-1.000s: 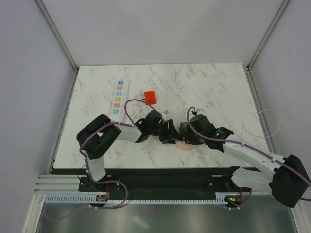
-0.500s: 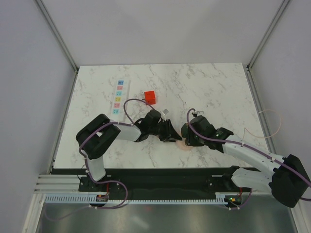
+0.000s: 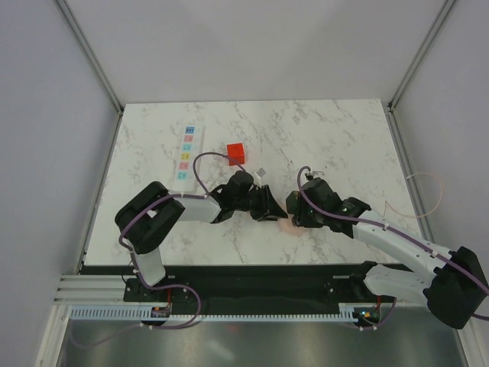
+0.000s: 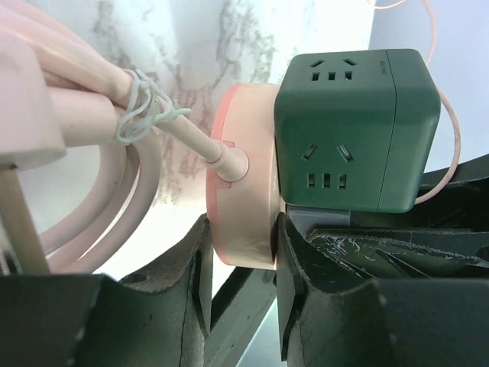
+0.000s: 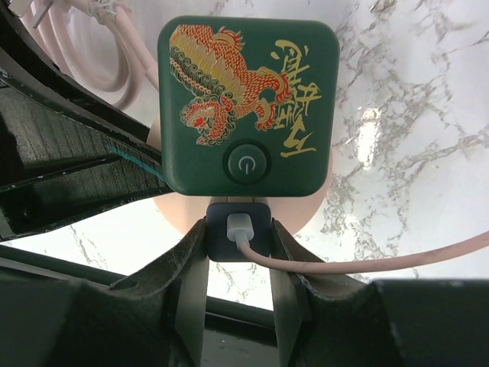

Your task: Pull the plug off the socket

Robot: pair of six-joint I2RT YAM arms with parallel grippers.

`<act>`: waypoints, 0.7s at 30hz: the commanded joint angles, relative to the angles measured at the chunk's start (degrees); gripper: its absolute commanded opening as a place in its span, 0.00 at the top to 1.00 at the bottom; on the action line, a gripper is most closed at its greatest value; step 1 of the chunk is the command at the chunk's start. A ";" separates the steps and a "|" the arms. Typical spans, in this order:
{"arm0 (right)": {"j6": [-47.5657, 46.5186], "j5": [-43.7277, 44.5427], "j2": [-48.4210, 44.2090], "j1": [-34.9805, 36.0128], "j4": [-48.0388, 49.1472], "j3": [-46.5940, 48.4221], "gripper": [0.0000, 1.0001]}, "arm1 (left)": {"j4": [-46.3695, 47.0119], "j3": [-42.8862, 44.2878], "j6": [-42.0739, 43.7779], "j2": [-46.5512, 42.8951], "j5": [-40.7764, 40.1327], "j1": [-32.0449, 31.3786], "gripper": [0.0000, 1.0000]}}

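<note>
White and long, the socket [image 3: 187, 153] lies along the left side of the marble desk [image 3: 336, 138], its row of coloured squares facing up. Just to its right the red-orange plug [image 3: 235, 153] stands alone on the desk, clear of the strip and with no arm touching it. Nearer the front edge, the two arms meet nose to nose. The left tool [image 4: 241, 237] is closed down tight on a round pink disc [image 4: 241, 191], one finger on each flat side. A thick pink cord [image 4: 99, 153], coiled and tied with a white twist tie [image 4: 141, 107], runs into that disc, and a dark green cube [image 4: 355, 130] with outlet slots sits against its far face. The right tool [image 5: 238, 233] is pinched onto a small dark block [image 5: 218, 245] at the cube's edge, below a red-and-gold dragon print and a round power button. A thin pink cable [image 5: 367, 264] trails off to the right.
</note>
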 commanded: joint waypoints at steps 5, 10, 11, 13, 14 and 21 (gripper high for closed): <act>1.30 1.74 -3.78 -0.13 9.55 0.86 1.00 | -9.75 -1.19 7.16 -0.56 -6.59 -0.72 0.98; 1.38 1.32 -4.93 -1.00 8.05 2.98 1.00 | -13.09 -0.49 6.11 0.49 -8.17 -0.72 0.98; 2.08 0.35 -4.76 -1.44 8.58 2.02 1.00 | -13.27 -0.49 5.85 0.67 -8.26 -0.72 0.98; 2.96 -3.15 -5.02 -2.06 10.94 0.44 1.00 | -13.44 -0.66 5.32 0.75 -8.44 -0.72 0.98; 3.92 -4.22 -5.71 -3.19 12.43 -1.31 1.00 | -13.62 -0.84 5.32 0.49 -8.79 -0.72 0.98; 4.99 -10.46 -9.32 -9.35 13.15 -5.63 1.00 | -14.76 -1.72 5.05 -0.56 -10.55 -0.72 0.98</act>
